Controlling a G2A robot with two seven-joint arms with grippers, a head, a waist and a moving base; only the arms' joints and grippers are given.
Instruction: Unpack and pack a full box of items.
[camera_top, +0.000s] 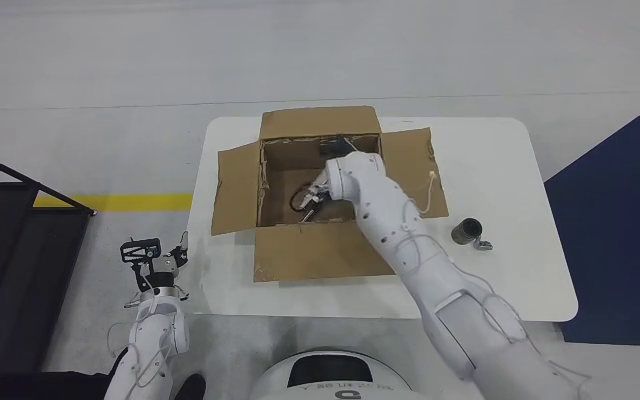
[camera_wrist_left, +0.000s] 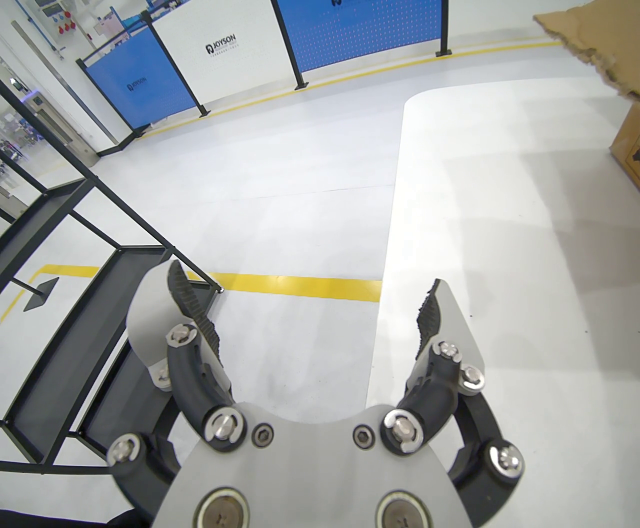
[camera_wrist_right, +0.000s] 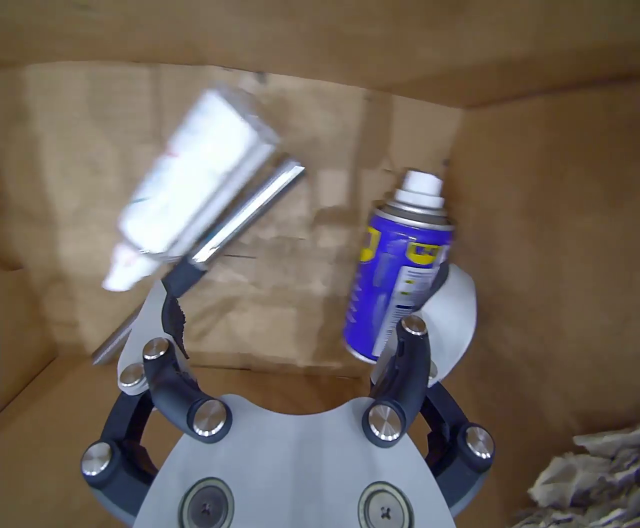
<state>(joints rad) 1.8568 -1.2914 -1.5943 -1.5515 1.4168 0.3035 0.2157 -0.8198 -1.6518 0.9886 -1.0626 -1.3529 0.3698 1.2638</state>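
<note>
Student: Fingers of the left gripper (camera_top: 152, 255) in the top view: how do they stand?

Tutor: Spread apart, holding nothing, at the lower left of the frame, off the left edge of the table (camera_top: 500, 170). The right gripper (camera_top: 312, 203) is down inside the box (camera_top: 320, 255). From this height its finger spread cannot be judged. The box sits open at frame centre with its flaps folded outward. A dark cylinder (camera_top: 465, 232) rests on the table right of the box, apart from it.

Student: And the left wrist view?

Tutor: Both fingers are wide apart, with floor between them. Beyond them lie a yellow line (camera_wrist_left: 300, 287) and a black rack (camera_wrist_left: 75, 310). The table is alongside, with a corner of the box at its far side.

Student: The right wrist view?

Tutor: Here the right fingers stand open over the box floor, clamping nothing. A blue spray can (camera_wrist_right: 400, 270) leans tilted against the inner face of one finger. A white tube (camera_wrist_right: 200, 185), blurred, lies beside a metal bar (camera_wrist_right: 250, 210). The other fingertip is near the bar's dark end, and contact cannot be judged. Crumpled paper (camera_wrist_right: 580, 475) sits in one corner of the box.
</note>
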